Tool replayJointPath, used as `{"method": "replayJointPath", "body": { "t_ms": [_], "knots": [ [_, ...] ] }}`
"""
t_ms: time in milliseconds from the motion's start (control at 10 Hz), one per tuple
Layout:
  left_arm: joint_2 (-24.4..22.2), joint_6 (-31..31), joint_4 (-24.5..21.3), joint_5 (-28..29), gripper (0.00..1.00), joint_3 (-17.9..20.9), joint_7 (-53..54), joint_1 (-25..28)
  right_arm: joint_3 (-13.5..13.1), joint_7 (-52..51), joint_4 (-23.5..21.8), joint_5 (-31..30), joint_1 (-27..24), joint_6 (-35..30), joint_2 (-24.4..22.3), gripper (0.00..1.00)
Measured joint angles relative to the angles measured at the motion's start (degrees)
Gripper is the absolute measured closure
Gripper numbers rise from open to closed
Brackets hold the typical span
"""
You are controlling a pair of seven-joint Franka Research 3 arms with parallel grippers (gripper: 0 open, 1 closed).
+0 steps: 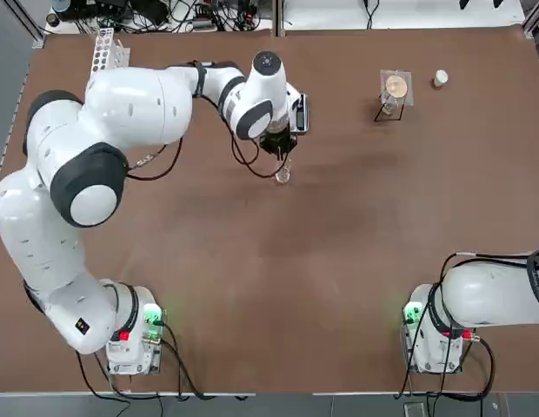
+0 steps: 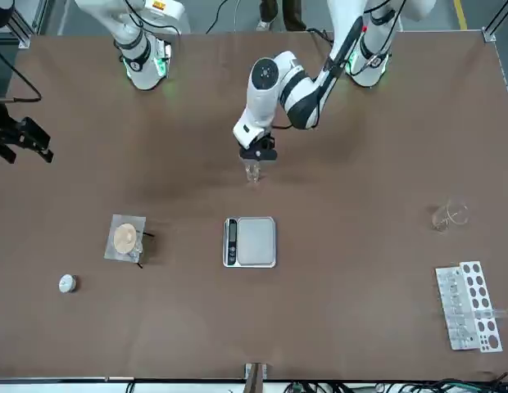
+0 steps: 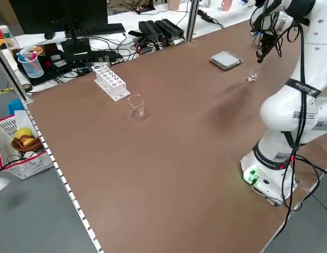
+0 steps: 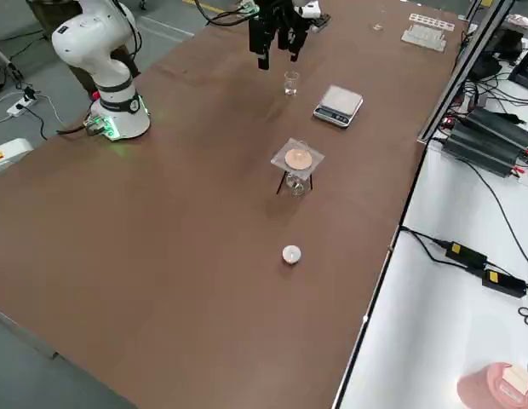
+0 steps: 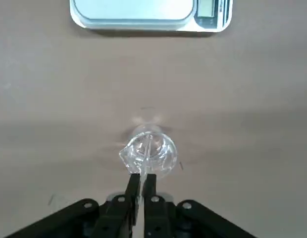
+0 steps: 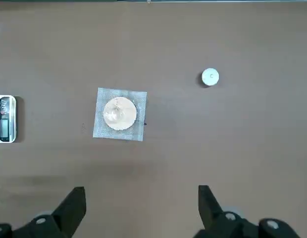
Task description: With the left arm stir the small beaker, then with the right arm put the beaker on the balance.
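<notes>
Directly under my left tool (image 5: pixel 141 184) sits the small beaker (image 5: pixel 147 151), upright on the brown desk (image 1: pixel 339 226) near its middle. L tool is clenched on a thin clear rod (image 5: pixel 145 161) whose lower end dips into the beaker's mouth; tool points straight down, just above the glass. Beyond the tool, on the side away from the arm bases, the balance (image 2: pixel 250 242) lies flat on the desk, apart from the beaker, plate bare. R tool (image 6: pixel 141 206) hangs released, fingers wide, back nr its own base w/ nothing between them. Ahead of R tool: a mesh square w/ a round disc on a small stand (image 6: pixel 120 113), and a small white round thing (image 6: pixel 210 77) beside it. Off to L tool's outer side: a larger glass vessel (image 2: pixel 448 215) and a white tube rack (image 2: pixel 469 305).
</notes>
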Motion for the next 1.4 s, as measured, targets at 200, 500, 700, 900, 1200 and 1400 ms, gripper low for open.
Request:
{"method": "replayJointPath", "body": {
  "t_ms": [200, 500, 700, 900, 1200, 1400],
  "knots": [
    [0.4, -0.2, 0.0, 0.0, 0.93, -0.1, -0.1, -0.5, 0.0, 0.0, 0.0, 0.0, 0.0, 0.0, 0.0, 0.00],
    [1.1, -0.7, 0.1, 0.0, 0.93, 0.1, -0.2, -0.3, 0.1, 0.0, 0.0, 0.0, 0.0, 0.0, 0.0, 0.00],
    [1.1, -1.3, 1.3, 0.1, 0.93, 0.1, -0.1, 0.2, 0.1, 0.0, 0.0, 0.0, 0.0, 0.0, 0.0, 0.00],
    [1.1, -2.0, 2.1, 0.1, 0.93, 0.0, -0.1, -0.1, 0.2, 0.0, 0.0, 0.0, 0.1, 0.2, 0.0, 0.00],
    [1.4, -4.6, 2.1, 0.1, 0.93, -0.1, -0.2, -0.5, 0.3, 0.0, 0.0, 0.0, 0.2, 0.3, 0.0, 0.00],
    [1.4, -5.4, 2.4, 0.1, 0.93, 0.0, -0.2, -0.1, 0.3, 0.0, 0.0, 0.0, 0.2, 0.3, 0.0, 0.00]
  ]
}}
